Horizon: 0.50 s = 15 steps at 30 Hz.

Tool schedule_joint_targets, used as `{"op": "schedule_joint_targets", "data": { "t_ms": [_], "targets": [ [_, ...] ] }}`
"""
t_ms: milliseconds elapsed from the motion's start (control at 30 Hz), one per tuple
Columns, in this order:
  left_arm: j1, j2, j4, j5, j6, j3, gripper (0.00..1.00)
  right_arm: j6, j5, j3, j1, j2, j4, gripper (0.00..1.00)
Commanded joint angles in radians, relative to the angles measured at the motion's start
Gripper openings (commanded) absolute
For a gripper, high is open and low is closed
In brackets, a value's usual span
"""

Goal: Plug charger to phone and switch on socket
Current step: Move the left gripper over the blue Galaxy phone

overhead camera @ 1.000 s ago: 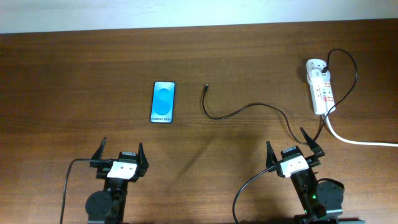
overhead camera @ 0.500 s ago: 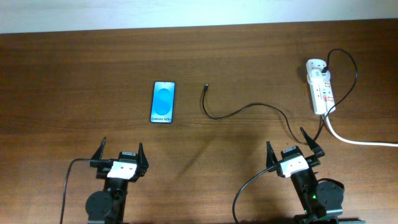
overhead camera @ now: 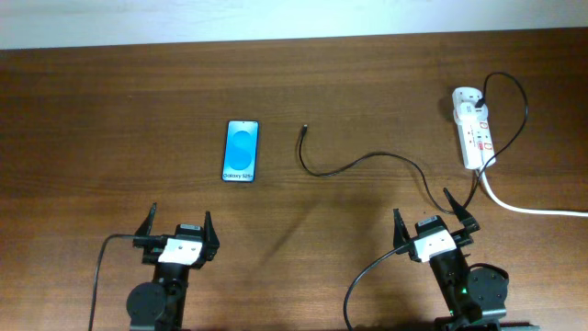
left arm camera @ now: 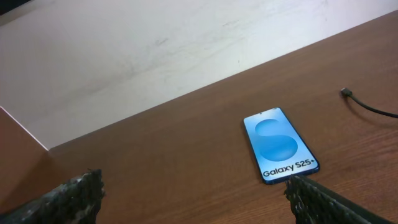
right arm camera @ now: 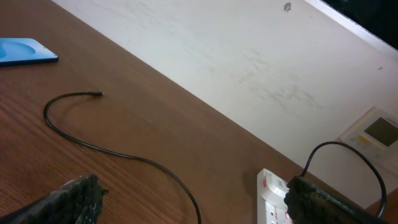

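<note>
Nothing has moved since a second ago: both arms sit at the near edge as they did, and the things lie where they lay. The left gripper [overhead camera: 179, 223] is spread wide and empty above bare tabletop [overhead camera: 110, 110]. The right gripper [overhead camera: 428, 217] is spread and empty too.

Beyond the left gripper, a little to the right, the phone [overhead camera: 241, 152] lies flat, screen up, its short ends pointing near and far. Just right of it, not touching, rests the charger [overhead camera: 367, 158], its plug tip [overhead camera: 303, 130] pointing far. The cable curls, runs right past the right gripper and loops up to the far end of the socket [overhead camera: 472, 129] at the far right. A white cord [overhead camera: 533, 210] leaves the socket rightward.

The task looks unstarted, so the first reach is the step in hand. I judge the next move calls for a pinch on the cable just behind the tip while the phone is steadied. The phone's port cannot be seen, the switch positions are too small to read, and how the charger joins the socket is unclear.
</note>
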Motion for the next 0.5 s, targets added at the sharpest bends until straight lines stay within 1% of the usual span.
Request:
{"op": "schedule_joint_targets", "data": {
  "t_ms": [0,267,367,467],
  "targets": [
    [0.003,-0.007,-0.008,0.003,0.012,-0.001,0.99,0.010,0.012,-0.007,0.007,-0.006,-0.004,0.98],
    [0.003,-0.006,0.002,0.003,0.011,0.005,0.99,0.010,0.012,-0.007,0.007,-0.006,-0.004,0.98],
    [0.003,0.016,0.017,0.003,-0.054,0.027,0.99,0.010,0.012,-0.007,0.007,-0.006,-0.004,0.98],
    [0.003,0.085,0.018,0.003,-0.138,0.061,0.99,0.010,0.012,-0.007,0.007,-0.006,-0.004,0.98]
  ]
}}
